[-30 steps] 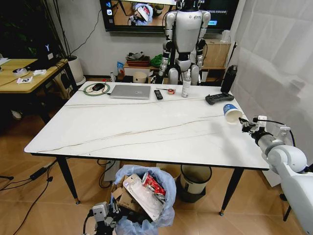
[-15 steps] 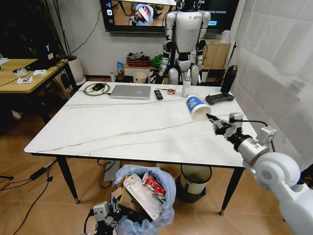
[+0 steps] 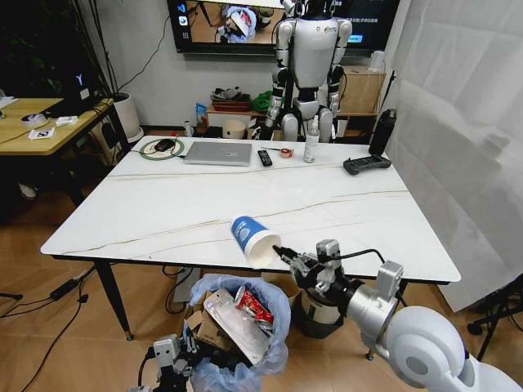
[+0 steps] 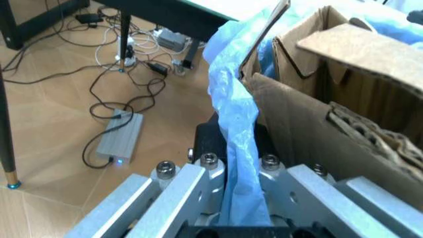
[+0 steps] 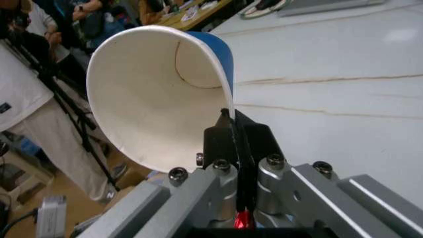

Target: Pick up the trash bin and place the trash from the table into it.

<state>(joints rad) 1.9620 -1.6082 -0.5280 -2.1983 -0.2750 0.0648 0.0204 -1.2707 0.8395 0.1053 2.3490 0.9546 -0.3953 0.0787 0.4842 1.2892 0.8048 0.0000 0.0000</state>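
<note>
The trash bin (image 3: pixel 214 374), lined with a crinkled blue bag (image 4: pixel 233 148), hangs below the table's front edge with my left gripper (image 3: pixel 176 356) shut on its rim. Brown cardboard (image 4: pixel 357 94), a clear flat pack (image 3: pixel 237 327) and a red drink can stick out of it. A blue-white paper cup (image 3: pixel 252 239), tipped on its side, is pinched by its rim in my right gripper (image 3: pixel 288 256), just above the table's (image 3: pixel 204 204) front edge and above the bin. In the right wrist view the cup's white inside (image 5: pixel 155 99) faces the camera, with the fingertips (image 5: pixel 233 126) clamped on the rim.
At the table's far side lie a silver laptop (image 3: pixel 218 153), a black remote (image 3: pixel 264 157), a white bottle (image 3: pixel 311 140) and a black controller (image 3: pixel 366 164). A cream bin (image 3: pixel 324 306) stands under the table. A humanoid robot (image 3: pixel 310 61) stands behind. A wooden desk (image 3: pixel 41 122) sits left.
My right gripper has carried the cup from the table's right edge leftward and toward the front edge, ending above the bin. The bin and left gripper have stayed put.
</note>
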